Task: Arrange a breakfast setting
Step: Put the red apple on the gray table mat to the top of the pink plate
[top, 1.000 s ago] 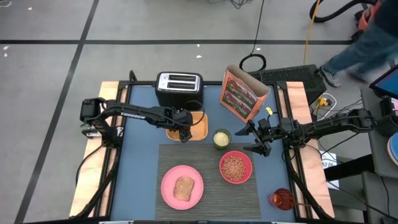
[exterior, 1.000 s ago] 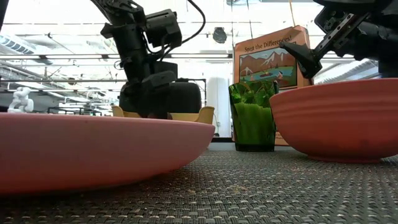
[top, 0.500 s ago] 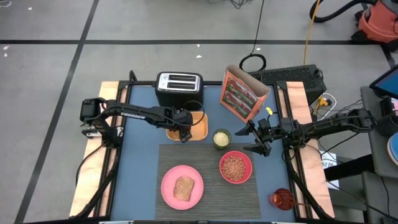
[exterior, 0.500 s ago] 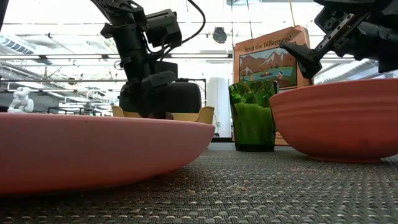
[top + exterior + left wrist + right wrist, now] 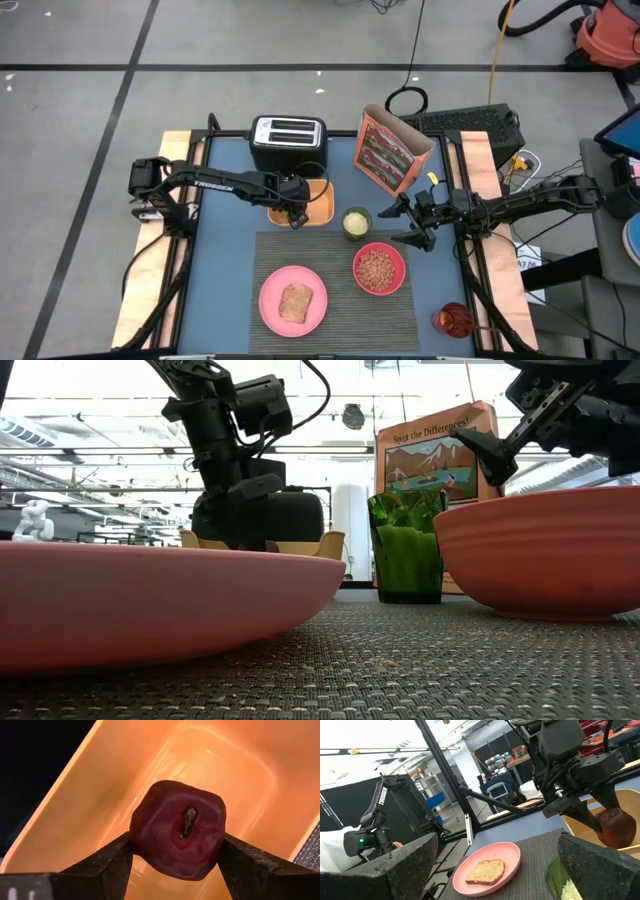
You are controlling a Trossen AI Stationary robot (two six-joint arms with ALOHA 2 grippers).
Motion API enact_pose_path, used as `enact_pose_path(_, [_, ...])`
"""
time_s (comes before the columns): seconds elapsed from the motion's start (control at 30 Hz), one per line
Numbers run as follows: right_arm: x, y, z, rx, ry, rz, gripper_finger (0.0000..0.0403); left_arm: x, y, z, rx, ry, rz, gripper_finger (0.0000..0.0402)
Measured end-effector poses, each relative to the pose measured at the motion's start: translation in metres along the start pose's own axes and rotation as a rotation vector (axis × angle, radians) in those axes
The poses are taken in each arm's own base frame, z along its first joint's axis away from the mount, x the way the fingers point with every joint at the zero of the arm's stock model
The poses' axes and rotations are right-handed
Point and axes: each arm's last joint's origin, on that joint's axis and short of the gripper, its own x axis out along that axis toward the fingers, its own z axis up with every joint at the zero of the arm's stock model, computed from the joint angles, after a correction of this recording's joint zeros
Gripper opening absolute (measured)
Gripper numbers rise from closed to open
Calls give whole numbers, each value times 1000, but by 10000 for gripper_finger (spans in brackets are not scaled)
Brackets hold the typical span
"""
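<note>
A small dark-red fruit (image 5: 177, 830) sits in a shallow orange tray (image 5: 320, 207) just beyond the dark ribbed placemat (image 5: 340, 250). My left gripper (image 5: 296, 215) reaches steeply down into the tray and is shut on the fruit. On the mat, a brown toast slice (image 5: 294, 302) lies on the pink plate (image 5: 268, 290), and a pink bowl (image 5: 357, 262) holds cereal. The orange-red cereal box (image 5: 388, 152) stands open at the far right. My right gripper (image 5: 405, 222) hovers open above the mat's right far corner, holding nothing. My left gripper pinches the fruit between its two fingers, one on each of two opposite sides (image 5: 137, 837). The fingers (image 5: 580, 815) come from above, slanting down. The fruit stays low within the tray with its stem hollow (image 5: 189, 822) facing up; I cannot tell whether its underside is still on the tray.
A black toaster (image 5: 287, 140) stands behind the tray. A green cup (image 5: 356, 222) with pale contents stands between the tray and the bowl. A dark-red glass object (image 5: 453, 320) sits at the near right. Wooden strips (image 5: 175, 150) run along the table's left and right edges.
</note>
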Motion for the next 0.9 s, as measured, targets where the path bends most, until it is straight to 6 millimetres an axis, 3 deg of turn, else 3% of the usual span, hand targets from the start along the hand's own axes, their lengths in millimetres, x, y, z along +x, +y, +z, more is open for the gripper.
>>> enact_pose_path(0.77, [0, 0, 0, 3, 0, 0, 400, -1, 0, 1, 8, -4, -2, 257])
enact_pose_path(0.9, [0, 0, 0, 3, 0, 0, 400, -12, 1, 3, 13, -28, -14, 257])
